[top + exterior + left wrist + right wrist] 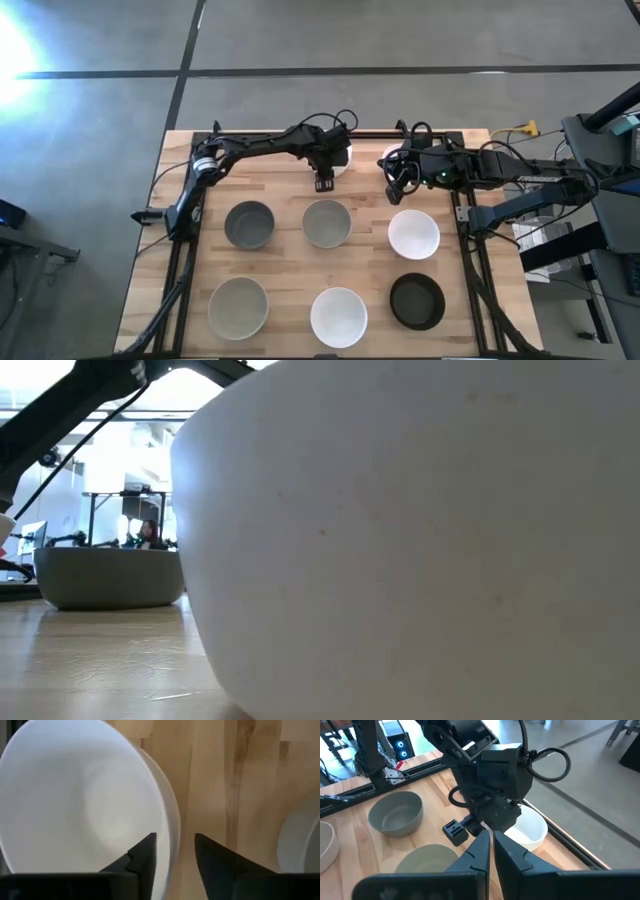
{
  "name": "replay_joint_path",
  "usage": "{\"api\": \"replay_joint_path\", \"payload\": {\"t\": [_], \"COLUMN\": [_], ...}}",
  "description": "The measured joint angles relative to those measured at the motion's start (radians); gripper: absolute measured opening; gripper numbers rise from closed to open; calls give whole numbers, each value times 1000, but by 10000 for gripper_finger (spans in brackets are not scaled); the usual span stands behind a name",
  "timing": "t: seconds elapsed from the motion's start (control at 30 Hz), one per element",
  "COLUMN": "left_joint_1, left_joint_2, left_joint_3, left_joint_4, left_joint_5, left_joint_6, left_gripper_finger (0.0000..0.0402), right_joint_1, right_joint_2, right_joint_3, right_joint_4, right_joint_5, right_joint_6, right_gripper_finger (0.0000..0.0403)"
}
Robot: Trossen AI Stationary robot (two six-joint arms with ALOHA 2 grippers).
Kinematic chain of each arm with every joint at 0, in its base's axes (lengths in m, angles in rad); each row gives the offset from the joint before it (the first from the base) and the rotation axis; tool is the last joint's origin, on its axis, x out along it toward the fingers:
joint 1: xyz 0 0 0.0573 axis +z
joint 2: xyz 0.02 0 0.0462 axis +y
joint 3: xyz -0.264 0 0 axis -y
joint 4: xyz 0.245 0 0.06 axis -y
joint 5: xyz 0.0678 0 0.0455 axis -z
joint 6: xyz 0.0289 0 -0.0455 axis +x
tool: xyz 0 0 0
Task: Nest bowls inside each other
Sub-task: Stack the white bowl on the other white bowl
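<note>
At the table's far edge, near the middle, a white bowl [85, 795] sits beside another white bowl [172, 815]; the left one also shows in the right wrist view [527, 827]. My left gripper [175, 855] stands open just above it and points steeply down. One finger is over the inside and one outside the rim, and neither touches it. My right gripper [492, 851] is shut, empty and raised to the right of that bowl. Several single bowls rest on their bases nearer the front.
Two rows of bowls fill the middle and near table: dark grey [249, 224], light grey [327, 223], white [414, 234], then pale grey [238, 307], white [338, 316], black [417, 301]. The near white bowl [420, 540] fills the low view. Black rails [468, 250] edge the table.
</note>
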Motion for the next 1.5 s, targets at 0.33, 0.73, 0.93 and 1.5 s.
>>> {"api": "replay_joint_path", "payload": {"t": [0.33,0.73,0.93,1.5], "left_joint_1": [0,7,8,-20], "left_joint_2": [-76,-100,-67,5], "left_joint_3": [23,20,11,-13], "left_joint_4": [4,92,113,132], "left_joint_5": [52,54,-33,-110], "left_joint_6": [-124,-152,-151,-151], "left_gripper_finger": [166,10,1,0], "right_joint_1": [0,0,0,0], "right_joint_2": [0,0,0,0], "right_joint_3": [0,-2,-2,-2], "right_joint_4": [0,0,0,0], "right_joint_5": [-4,-4,-4,-4], "right_joint_6": [11,11,11,18], "right_gripper_finger": [18,18,18,18]}}
